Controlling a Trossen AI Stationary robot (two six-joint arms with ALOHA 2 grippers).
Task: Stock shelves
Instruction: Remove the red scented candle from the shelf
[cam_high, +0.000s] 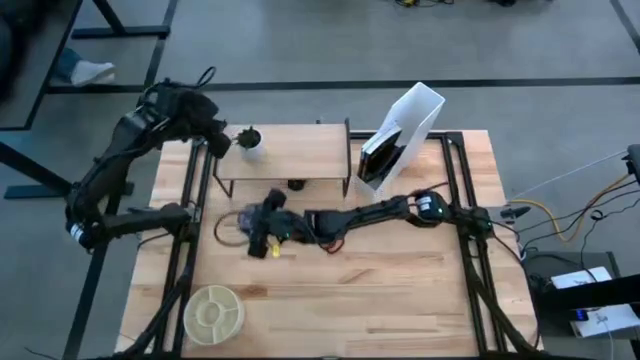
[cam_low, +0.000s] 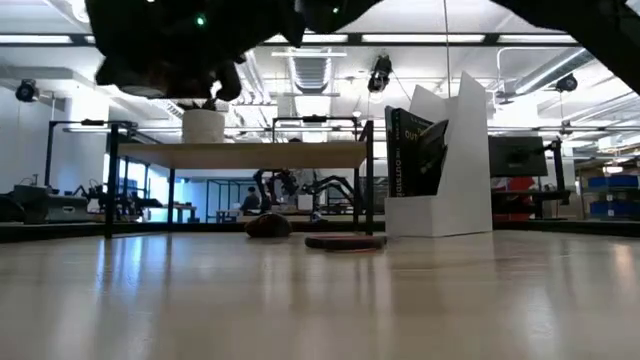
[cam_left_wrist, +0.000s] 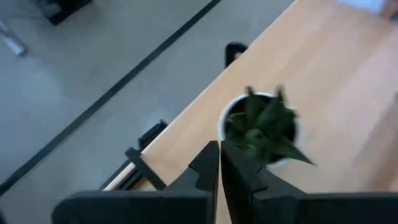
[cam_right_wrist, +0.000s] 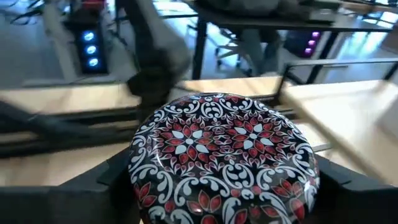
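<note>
The left arm bends in from the table's left edge and reaches up and over the back left corner, where its claw (cam_high: 222, 140) hovers just beside a small potted plant (cam_high: 248, 139). Its two fingers (cam_left_wrist: 211, 171) are pressed together, holding nothing, and the plant in its white pot sits just ahead of their tips.

The plant stands on the left end of the shelf (cam_high: 290, 153), a low riser with a light-wood top on thin black legs, placed at the back middle of the table. From table height, the pot shows on the shelf board with the dark claw hanging right at it.

The right arm stretches high across the middle of the table from the right side. Its claw (cam_high: 262, 228) lies in front of the shelf and grips a round tin (cam_right_wrist: 222, 155) with a red, black and white flower pattern, one finger on each side of it.

Right of the shelf, well behind the right claw, stands a white file holder (cam_high: 408, 130) with dark books (cam_low: 417, 150) leaning in it. A small dark object (cam_high: 296, 184) lies under the shelf's front edge. Near the table's front left corner, apart from both claws, lies a pale round divided dish (cam_high: 213, 312).
</note>
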